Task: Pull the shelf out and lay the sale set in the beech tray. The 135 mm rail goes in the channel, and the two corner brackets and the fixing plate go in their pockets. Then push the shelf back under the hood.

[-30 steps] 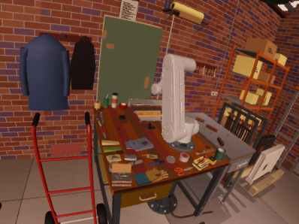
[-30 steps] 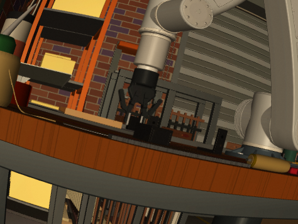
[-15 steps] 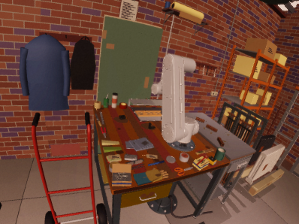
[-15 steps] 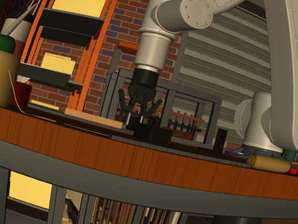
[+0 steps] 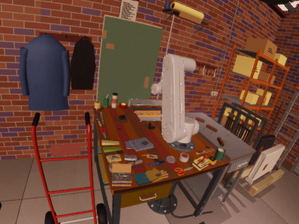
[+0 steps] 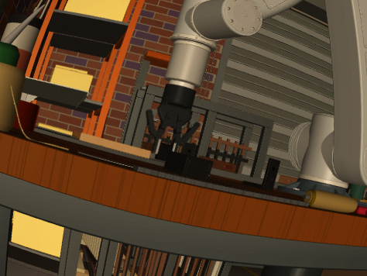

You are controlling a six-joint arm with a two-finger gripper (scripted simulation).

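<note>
The gripper is hidden behind the white arm point(image 5: 174, 97) in the side camera, and only the second side camera shows it. The beech tray point(image 5: 148, 112) lies on the pulled-out shelf at the far end of the bench, in front of the grey hood point(image 5: 144, 102). A black corner bracket point(image 6: 169, 149) sits between the fingers over the tray's near edge point(image 6: 116, 146). Another black bracket point(image 6: 273, 173) stands upright on the bench to the right, and a dark block point(image 6: 188, 164) lies just in front of the gripper. My gripper point(image 6: 167, 144) points down and is closed on the corner bracket.
A grey side table point(image 5: 221, 139) adjoins the bench on the right, with orange shelving point(image 5: 259, 75) behind it. The bench front point(image 5: 150, 158) is crowded with booklets, tape rolls, scissors and gloves. A red hand truck point(image 5: 64, 169) stands left of the bench. Cans and jars point(image 5: 109, 102) line the far left corner.
</note>
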